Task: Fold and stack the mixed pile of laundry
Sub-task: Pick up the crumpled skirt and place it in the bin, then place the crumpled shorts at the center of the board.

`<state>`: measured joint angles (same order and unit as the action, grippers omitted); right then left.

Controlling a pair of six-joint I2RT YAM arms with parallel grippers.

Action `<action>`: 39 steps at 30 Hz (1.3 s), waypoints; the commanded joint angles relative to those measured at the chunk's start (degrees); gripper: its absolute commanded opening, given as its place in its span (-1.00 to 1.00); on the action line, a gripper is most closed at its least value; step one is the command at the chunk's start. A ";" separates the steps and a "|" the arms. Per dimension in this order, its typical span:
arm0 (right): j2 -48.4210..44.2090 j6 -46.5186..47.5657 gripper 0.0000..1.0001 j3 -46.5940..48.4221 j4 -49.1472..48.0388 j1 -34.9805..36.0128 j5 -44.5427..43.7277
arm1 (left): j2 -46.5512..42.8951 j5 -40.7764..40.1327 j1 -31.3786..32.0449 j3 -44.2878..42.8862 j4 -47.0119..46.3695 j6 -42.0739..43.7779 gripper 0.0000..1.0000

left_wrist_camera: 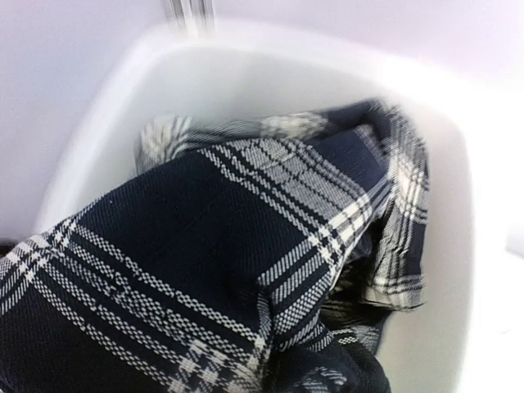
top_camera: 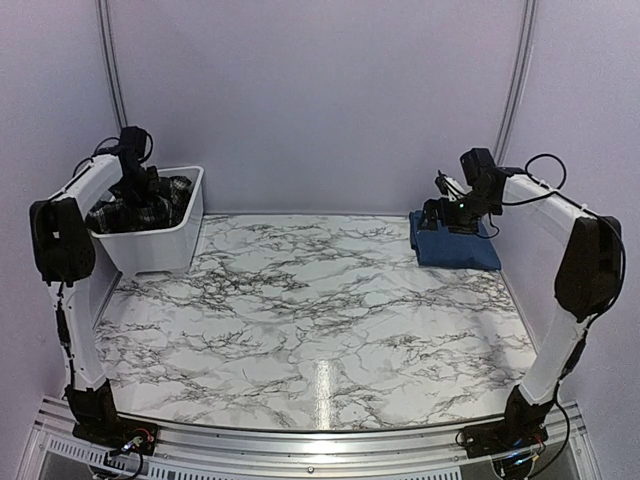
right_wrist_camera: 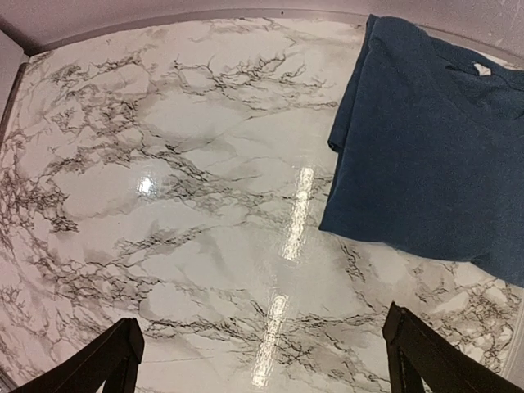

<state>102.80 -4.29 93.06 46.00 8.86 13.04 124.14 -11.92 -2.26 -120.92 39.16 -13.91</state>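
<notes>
The black-and-white plaid garment (top_camera: 150, 208) lies crumpled in the white bin (top_camera: 160, 250) at the back left. My left gripper (top_camera: 138, 186) reaches down into the bin. In the left wrist view the plaid cloth (left_wrist_camera: 205, 221) covers the lower left and middle and gathers into a pinched fold at the bottom centre. It hides the fingers. The navy blue t-shirt (top_camera: 460, 250) lies folded flat at the back right. My right gripper (top_camera: 445, 212) hovers over its left edge, open and empty. In the right wrist view the t-shirt (right_wrist_camera: 426, 147) sits at the upper right, beyond the gripper (right_wrist_camera: 266, 368).
The bin's white wall (left_wrist_camera: 270, 49) surrounds the plaid cloth on all sides. The marble table (top_camera: 320, 300) spreads between the bin and the t-shirt. Pale walls stand close behind and beside both arms.
</notes>
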 commanded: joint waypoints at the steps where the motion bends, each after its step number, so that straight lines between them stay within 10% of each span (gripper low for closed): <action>1: -2.47 -3.69 0.97 -1.57 -3.92 0.50 4.17 | -11.49 0.43 -0.38 -3.51 -7.75 0.75 -1.00; 10: -6.07 -7.23 0.97 -5.39 -8.86 0.72 8.57 | -24.33 16.98 1.72 -3.75 -23.75 -8.32 -1.00; 24: -13.29 -11.00 0.97 -12.97 -13.65 0.74 12.82 | -29.09 26.79 28.84 -4.83 -33.78 -8.99 -1.00; 25: -13.92 -10.92 0.97 -13.62 -13.59 0.72 12.82 | -31.29 26.03 28.63 -0.12 -33.79 -8.56 -0.89; 28: -15.36 -9.92 0.97 -15.26 -12.60 0.69 12.19 | -38.99 13.84 26.09 17.57 -31.77 -9.39 0.85; 39: -15.67 -1.09 0.97 -19.50 -8.13 0.81 13.70 | -49.77 16.06 24.39 49.42 -22.77 -7.21 0.98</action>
<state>87.66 -9.30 74.35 36.49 9.13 24.84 77.73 2.98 18.94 -75.26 12.91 -24.23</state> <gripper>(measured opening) 0.985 0.989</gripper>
